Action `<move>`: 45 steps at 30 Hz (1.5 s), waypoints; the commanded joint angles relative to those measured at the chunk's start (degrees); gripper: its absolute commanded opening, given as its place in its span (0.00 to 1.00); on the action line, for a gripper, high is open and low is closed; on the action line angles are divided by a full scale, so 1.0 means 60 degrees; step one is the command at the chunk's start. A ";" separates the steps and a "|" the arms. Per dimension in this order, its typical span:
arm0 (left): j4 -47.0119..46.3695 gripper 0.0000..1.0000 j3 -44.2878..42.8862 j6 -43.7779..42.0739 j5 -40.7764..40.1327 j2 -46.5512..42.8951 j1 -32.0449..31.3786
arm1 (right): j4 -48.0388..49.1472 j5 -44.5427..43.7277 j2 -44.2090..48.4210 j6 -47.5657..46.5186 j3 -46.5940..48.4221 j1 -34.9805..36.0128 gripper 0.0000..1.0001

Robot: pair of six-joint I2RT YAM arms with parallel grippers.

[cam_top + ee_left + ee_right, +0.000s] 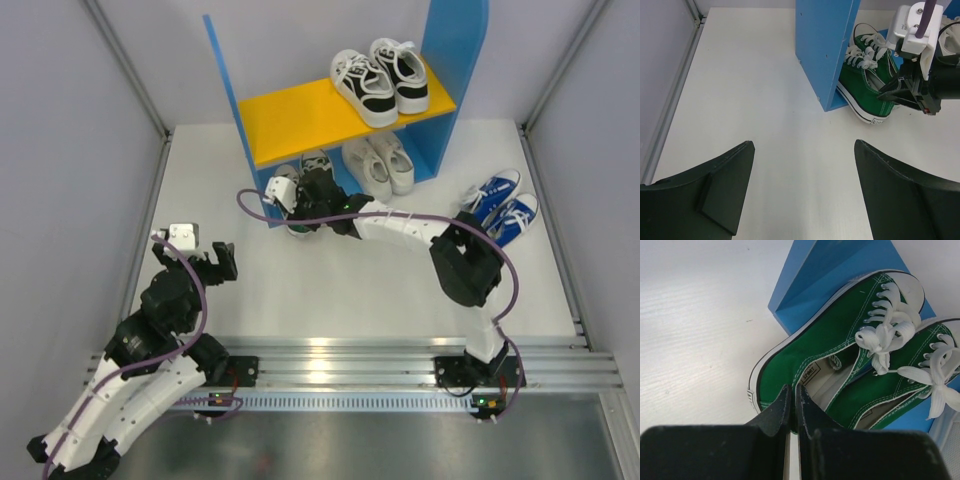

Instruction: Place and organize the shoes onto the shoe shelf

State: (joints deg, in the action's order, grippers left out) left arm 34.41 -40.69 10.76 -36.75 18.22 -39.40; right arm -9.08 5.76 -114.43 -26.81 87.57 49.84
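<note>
The shoe shelf (300, 112) has blue side panels and an orange-yellow board. A green shoe (805, 352) lies on the shelf's blue base against the left panel (825, 50), its heel sticking out. Its mate (900, 385) lies beside it. My right gripper (793, 395) is shut on the heel collar of the outer green shoe (865, 85), one finger inside and one outside. It also shows in the top view (305, 205). A white pair (380, 165) stands under the board. A blue pair (500, 205) lies on the table right of the shelf. My left gripper (804, 145) is open and empty.
A black-and-white pair (380, 80) stands on the right half of the board. My left gripper (215, 262) hovers over the table front left of the shelf. Grey walls with metal rails (150, 230) enclose the table on both sides.
</note>
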 commanded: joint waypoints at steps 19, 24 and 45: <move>-0.0477 0.87 0.0072 -0.0139 -0.0027 0.0010 0.0048 | 0.2950 -0.2850 -0.0630 0.0659 0.0156 -0.0119 0.00; -0.0477 0.87 0.0072 -0.0139 -0.0027 -0.0004 0.0048 | 0.2730 -0.2513 -0.0513 0.0469 -0.0107 -0.0119 0.02; -0.0477 0.87 0.0072 -0.0139 0.0061 -0.0004 0.0048 | 0.2071 -0.1474 0.0410 0.0030 -0.0958 -0.0104 0.66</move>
State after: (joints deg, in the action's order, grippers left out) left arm 34.26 -40.60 10.74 -36.69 18.24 -39.40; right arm 6.22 -4.58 -115.92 -25.89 82.11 49.89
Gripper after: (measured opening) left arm 0.867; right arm 0.633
